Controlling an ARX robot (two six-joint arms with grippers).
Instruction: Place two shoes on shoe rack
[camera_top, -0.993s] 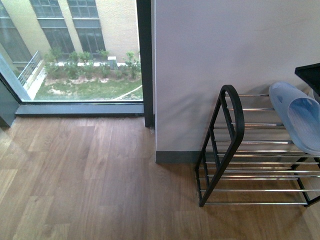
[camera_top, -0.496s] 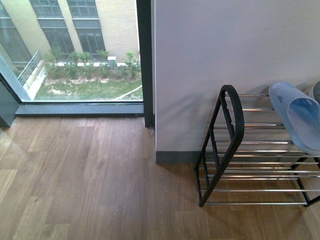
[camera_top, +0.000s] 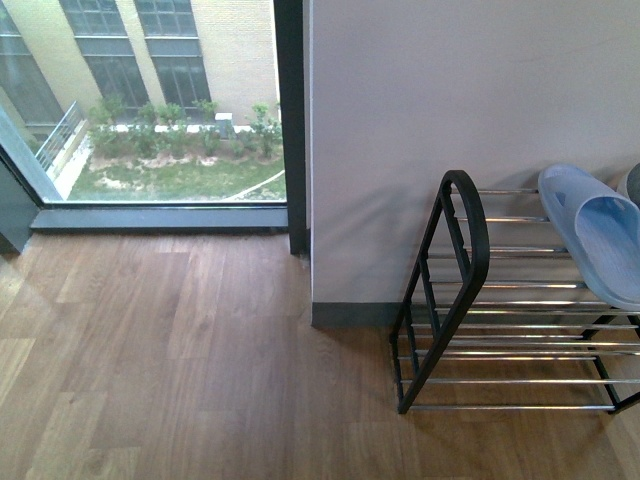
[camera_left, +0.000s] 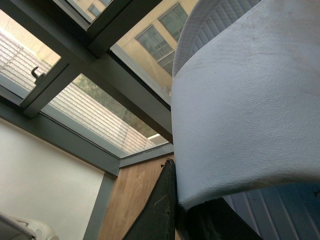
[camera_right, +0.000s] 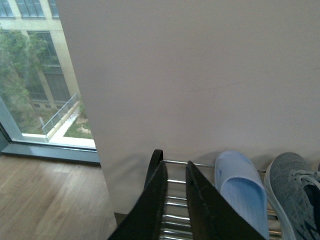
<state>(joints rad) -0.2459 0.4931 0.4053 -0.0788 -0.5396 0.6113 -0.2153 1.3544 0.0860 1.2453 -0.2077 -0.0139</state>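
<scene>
Right gripper (camera_right: 174, 172) first: its two dark fingers (camera_right: 150, 205) stand side by side with only a thin slit between them, nearly closed, with nothing between them. It hangs above the low rack of black metal side frames and thin chrome rods (camera_right: 172, 204), not touching it.

Left gripper — two dark fingers show in the left wrist view, pressed against the white textured strap of a slide (camera_left: 245, 105) that fills most of that picture. The jaws are clamped on that strap, one finger on each side. Ribbed pale blue shows just beyond the white surface.

On to the rack itself: in the front view it stands against the pale wall (camera_top: 450, 120) on the wooden floor (camera_top: 180, 370), its rounded black end frame toward the window (camera_top: 150, 100). On the top tier lies a pale blue one-strap rubber slide (camera_top: 598, 235), toe toward the wall. Just beside it — seen in the right wrist view — sits a grey knit sneaker with a dark collar (camera_right: 295, 187), also on the top rods, the two close together.
</scene>
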